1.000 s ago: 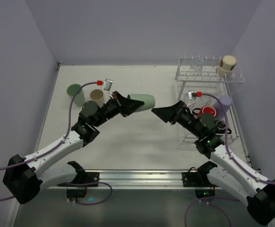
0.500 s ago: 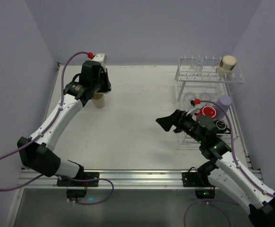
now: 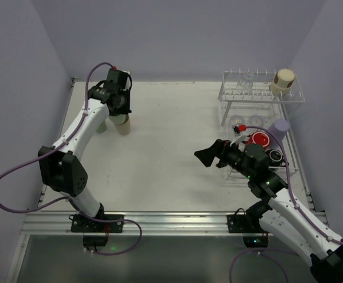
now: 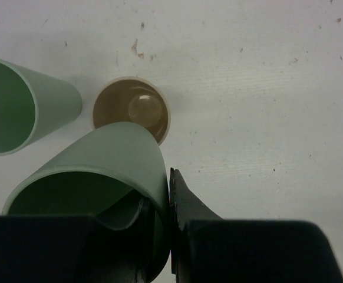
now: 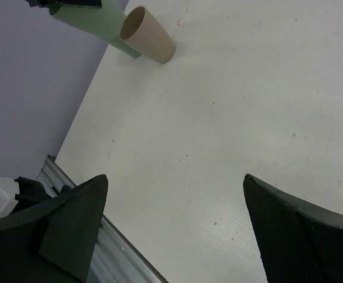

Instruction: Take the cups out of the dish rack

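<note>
Low on the right of the top view, the right tool (image 3: 210, 156) has drawn back a little toward the dish rack (image 3: 251, 97). It gapes wide and carries nothing. Farther off, the left tool (image 4: 160, 206) has swung from the middle of the bench (image 3: 171, 177) to the upper left of the frame. It is clamped on the wall of the held green cup (image 4: 101, 171), one finger inside and one outside. That cup hangs tilted over the near rim of the beige cup (image 4: 131, 109), beside the standing green cup (image 4: 18, 103); whether it touches either I cannot tell. I judge this the setting-down step, a third cup about to join two already unloaded.

The rack's lower tier holds a black mug (image 3: 276, 156), a red mug (image 3: 259, 140), a lavender cup (image 3: 280, 128) and two clear glasses (image 3: 236, 121). The upper tier holds a cream cup (image 3: 283, 81) and a small glass (image 3: 248, 76). The three cups at upper left look empty.
</note>
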Robot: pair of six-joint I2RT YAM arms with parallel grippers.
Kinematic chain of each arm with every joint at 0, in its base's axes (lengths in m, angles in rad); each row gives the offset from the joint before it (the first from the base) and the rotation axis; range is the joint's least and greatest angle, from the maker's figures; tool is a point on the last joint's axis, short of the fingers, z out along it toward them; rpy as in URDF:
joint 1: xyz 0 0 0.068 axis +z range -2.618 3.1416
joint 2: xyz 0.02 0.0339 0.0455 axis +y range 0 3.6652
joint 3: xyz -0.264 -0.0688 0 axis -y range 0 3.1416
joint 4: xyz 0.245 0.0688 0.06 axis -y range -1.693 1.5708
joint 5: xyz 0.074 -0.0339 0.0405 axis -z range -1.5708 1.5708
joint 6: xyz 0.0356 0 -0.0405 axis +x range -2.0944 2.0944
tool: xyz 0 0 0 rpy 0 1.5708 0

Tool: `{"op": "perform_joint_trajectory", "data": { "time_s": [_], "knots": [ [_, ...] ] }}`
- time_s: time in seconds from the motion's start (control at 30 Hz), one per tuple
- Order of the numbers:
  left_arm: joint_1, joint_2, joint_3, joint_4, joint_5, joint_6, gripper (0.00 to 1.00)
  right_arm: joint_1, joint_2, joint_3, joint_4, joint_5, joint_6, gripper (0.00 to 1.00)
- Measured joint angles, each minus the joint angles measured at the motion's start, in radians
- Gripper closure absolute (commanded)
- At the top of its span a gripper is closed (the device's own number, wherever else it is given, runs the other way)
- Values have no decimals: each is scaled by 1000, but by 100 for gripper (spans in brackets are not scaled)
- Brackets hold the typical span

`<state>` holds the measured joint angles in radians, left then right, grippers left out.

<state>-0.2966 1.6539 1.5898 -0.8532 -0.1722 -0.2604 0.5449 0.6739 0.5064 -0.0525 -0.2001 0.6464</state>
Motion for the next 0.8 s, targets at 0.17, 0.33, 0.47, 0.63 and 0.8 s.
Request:
{"op": "perform_joint_trajectory", "data": {
  "time_s": [0.17, 0.33, 0.47, 0.63, 0.8],
  "knots": [
    [4, 48, 67, -10, -5, 14, 100, 0, 0, 0, 0, -1, -4, 1],
    [14, 90, 92, -12, -3, 19, 100, 0, 0, 0, 0, -1, -5, 1],
    [22, 122, 95, -23, -2, 22, 100, 0, 1, 0, 0, -1, -8, 1],
    [23, 147, 94, -24, 11, 23, 100, 0, 15, 0, 0, -1, -11, 1],
    [28, 167, 94, -20, 24, 24, 87, 0, 24, 0, 0, -1, -11, 1]
  ]
}}
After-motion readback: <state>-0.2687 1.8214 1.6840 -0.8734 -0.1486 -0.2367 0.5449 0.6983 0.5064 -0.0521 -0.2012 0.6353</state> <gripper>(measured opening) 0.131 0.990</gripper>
